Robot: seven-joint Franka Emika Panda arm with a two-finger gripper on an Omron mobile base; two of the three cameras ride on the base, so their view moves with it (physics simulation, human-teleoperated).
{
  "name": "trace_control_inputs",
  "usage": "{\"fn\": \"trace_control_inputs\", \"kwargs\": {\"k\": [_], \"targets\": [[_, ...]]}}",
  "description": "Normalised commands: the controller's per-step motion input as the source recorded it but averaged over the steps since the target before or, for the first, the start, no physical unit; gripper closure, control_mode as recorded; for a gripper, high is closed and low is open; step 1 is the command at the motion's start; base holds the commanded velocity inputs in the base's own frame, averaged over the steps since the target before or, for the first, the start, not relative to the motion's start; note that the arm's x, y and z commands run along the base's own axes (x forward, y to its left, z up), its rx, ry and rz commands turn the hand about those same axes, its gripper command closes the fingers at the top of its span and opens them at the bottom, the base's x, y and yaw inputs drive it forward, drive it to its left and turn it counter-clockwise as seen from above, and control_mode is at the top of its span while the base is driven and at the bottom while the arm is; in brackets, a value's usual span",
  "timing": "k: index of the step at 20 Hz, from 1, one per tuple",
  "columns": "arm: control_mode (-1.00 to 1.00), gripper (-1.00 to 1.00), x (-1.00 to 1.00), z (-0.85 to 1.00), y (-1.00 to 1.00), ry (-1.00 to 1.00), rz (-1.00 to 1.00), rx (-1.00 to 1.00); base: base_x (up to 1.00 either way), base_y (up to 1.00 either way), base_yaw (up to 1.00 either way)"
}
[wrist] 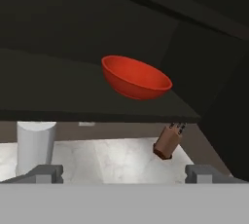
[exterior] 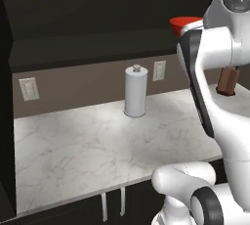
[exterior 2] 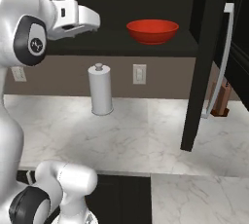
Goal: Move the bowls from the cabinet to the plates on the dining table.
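Up on the near-black wall cabinet (exterior 2: pixel 204 47), your glossy red bowl (exterior 2: pixel 152 30) sat on the dark bottom shelf (exterior 2: pixel 121 43), close to the shelf's front edge and left of the open panelled door (exterior 2: pixel 197 67) with its long slim silver bar handle (exterior 2: pixel 220 62). You had your two-finger gripper (wrist: pixel 124 173) held level with that shelf, well apart from the bowl, jaws spread wide with nothing between them; in the hand view the two dark finger tips (wrist: pixel 46 173) stood far apart at the bottom. Between hand and bowl the shelf front lay open. The door stood edge-on to the right of the bowl, narrowing the room on that side.

Below, the grey-veined white marble counter (exterior 2: pixel 146 140) carried a white upright paper-towel roll (exterior 2: pixel 100 90) under the shelf and a brown wooden knife block (exterior 2: pixel 221 100) to the right, partly hidden behind the door handle. In the left base view your own white arm (exterior: pixel 215 72) covered most of the bowl, leaving only a red sliver. You could not make out the cabinet's interior behind the bowl; it was too dark
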Motion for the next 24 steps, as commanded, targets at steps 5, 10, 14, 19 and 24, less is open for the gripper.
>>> {"fn": "trace_control_inputs", "kwargs": {"k": [5,10,14,19,24], "targets": [[-1.0,-1.0,0.42,0.21,-0.03,0.02,0.0,0.0,0.0,0.0,0.0],[-1.0,-1.0,0.33,0.26,-0.1,0.11,0.01,0.01,0.0,0.0,0.0],[-1.0,-1.0,0.11,0.02,-0.05,0.05,0.03,0.0,0.0,0.0,0.0],[-1.0,-1.0,0.01,-0.34,0.0,-0.05,0.05,0.0,0.0,0.0,0.0],[-1.0,-1.0,0.05,-0.27,0.0,-0.12,0.04,0.0,0.0,0.0,0.0]]}}
